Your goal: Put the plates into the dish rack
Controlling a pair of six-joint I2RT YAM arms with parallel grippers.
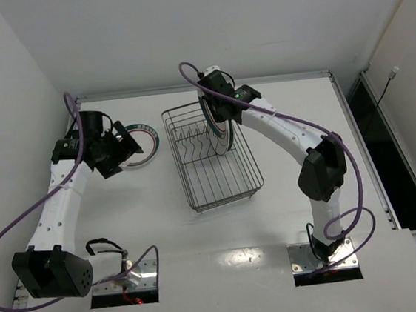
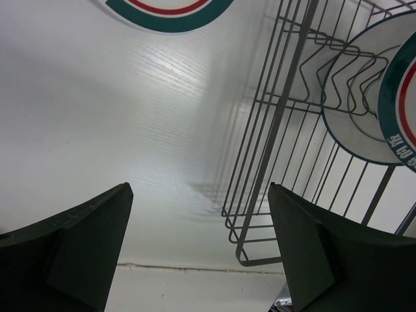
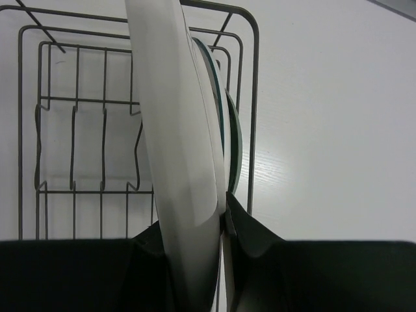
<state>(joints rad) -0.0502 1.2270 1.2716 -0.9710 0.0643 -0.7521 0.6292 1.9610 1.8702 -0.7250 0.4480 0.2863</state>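
Observation:
The grey wire dish rack stands mid-table. My right gripper is shut on the rim of a white plate and holds it upright, edge-on, inside the rack. Two more plates stand right behind it, one teal-edged and one dark teal. A white plate with a teal-and-red rim lies flat on the table left of the rack. My left gripper is open and empty high above the table. The left wrist view shows this plate, the rack and the upright plates.
The rack's upright prongs left of the held plate hold nothing. The table's raised back edge runs behind the rack. A mount plate with cables sits at the near left.

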